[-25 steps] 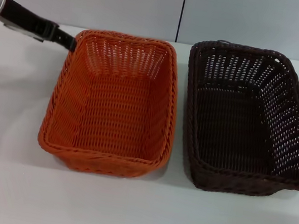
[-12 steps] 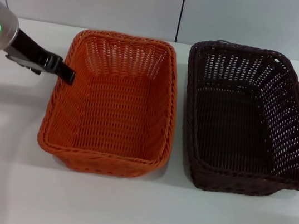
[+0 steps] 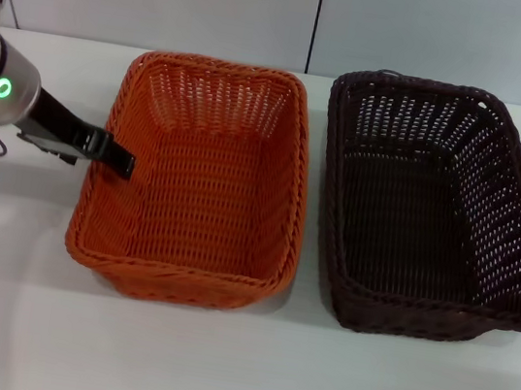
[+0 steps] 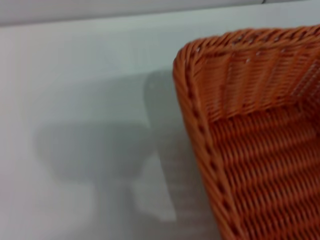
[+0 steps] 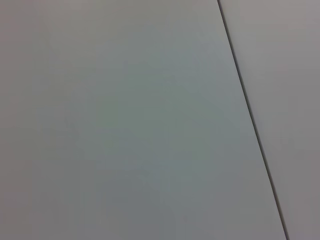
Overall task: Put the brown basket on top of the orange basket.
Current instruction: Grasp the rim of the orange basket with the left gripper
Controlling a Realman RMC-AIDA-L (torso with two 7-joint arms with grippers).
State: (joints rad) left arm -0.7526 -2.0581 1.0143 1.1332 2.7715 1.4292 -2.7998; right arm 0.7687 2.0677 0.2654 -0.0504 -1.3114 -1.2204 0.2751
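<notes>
Black metal tips of the left gripper reach in at the left rim of the orange basket; whether they are spread or closed cannot be told. That basket is rectangular, woven wicker-style with a braided rim and open-weave sides. Just beside it on the right, apart by a narrow gap, sits the brown basket, same shape and weave, nearly black. Both rest on the smooth white tabletop. No right gripper shows.

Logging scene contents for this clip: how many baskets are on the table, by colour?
orange basket: 1
brown basket: 1
Total: 2 baskets, side by side on the table, neither stacked.
</notes>
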